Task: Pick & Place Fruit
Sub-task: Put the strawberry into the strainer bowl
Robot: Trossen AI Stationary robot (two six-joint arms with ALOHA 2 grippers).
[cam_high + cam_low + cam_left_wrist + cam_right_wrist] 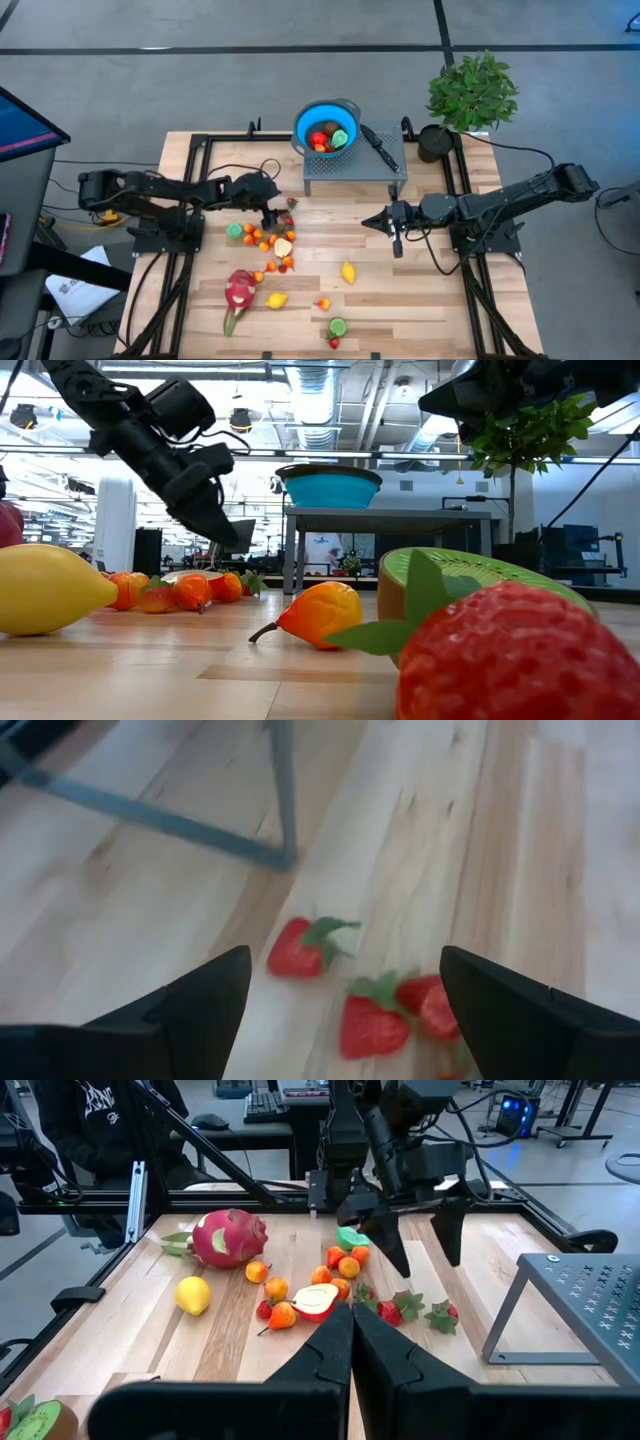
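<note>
Fruit [270, 240] lies scattered across the wooden surface [430, 290] from above, some already in the blue colander [327, 127]. Low view: left pincer [225, 532] hangs over the pile. Its wrist view shows fingers spread wide, empty, around strawberries [372, 1020], apparently lining up a grab. Right pincer [350, 1342] waits clenched, empty.

We find almost nothing to read here. In the right wrist view, a person's dark top [100, 1110] beyond the surface carries pale block letters, cut off at the picture's edge; we cannot make out a whole word. The papers [75, 290] lying on the floor at the left in the high view show dark print too small for us to read. We see no other labels, brands, numbers or signs.
</note>
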